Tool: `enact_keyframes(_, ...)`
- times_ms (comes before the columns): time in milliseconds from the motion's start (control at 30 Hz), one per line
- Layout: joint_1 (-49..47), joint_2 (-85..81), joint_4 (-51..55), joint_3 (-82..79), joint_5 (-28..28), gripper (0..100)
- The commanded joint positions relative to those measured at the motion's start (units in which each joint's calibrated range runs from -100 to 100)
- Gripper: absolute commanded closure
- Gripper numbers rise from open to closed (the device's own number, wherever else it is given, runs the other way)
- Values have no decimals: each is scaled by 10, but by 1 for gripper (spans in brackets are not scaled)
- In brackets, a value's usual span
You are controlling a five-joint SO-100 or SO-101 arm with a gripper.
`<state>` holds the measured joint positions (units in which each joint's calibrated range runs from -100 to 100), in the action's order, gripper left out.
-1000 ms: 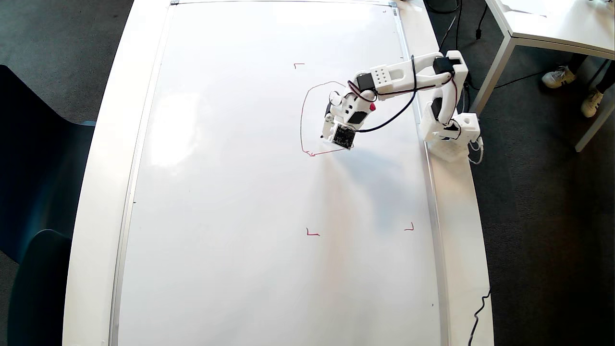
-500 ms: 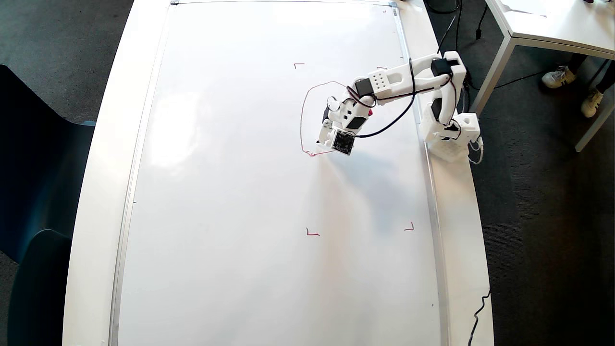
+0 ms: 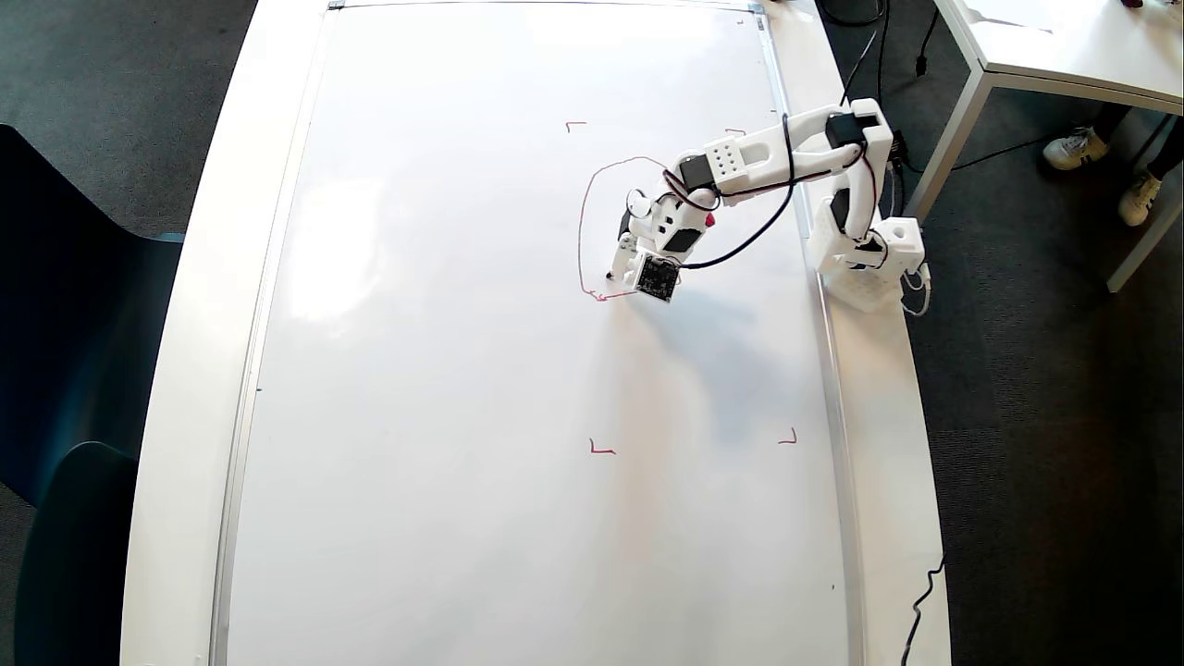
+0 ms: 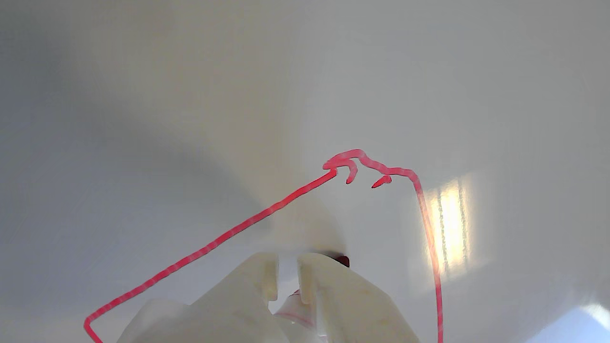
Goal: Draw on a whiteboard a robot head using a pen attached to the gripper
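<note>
The end effector (image 4: pixel 287 271), fingers nearly together, grips the pen (image 4: pixel 336 259) (only its dark tip shows) on the whiteboard (image 3: pixel 462 370); the robot head (image 4: pixel 295 193) outline surrounds it, corner just ahead.

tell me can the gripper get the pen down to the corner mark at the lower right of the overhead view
Probably, and it looks within easy reach: the whiteboard is bare between the gripper and that corner mark, so nothing blocks the pen.
</note>
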<state>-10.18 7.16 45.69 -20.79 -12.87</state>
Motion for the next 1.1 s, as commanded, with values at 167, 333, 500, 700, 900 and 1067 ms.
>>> enact_keyframes(167,1,-20,1,-24,2,99)
enact_keyframes(333,1,-46,0,-58,2,99)
enact_keyframes(500,1,-63,0,-79,2,99)
enact_keyframes(700,9,-83,0,-106,2,99)
enact_keyframes(900,26,-105,-1,-132,2,99)
enact_keyframes(1067,41,-109,-1,-136,3,99)
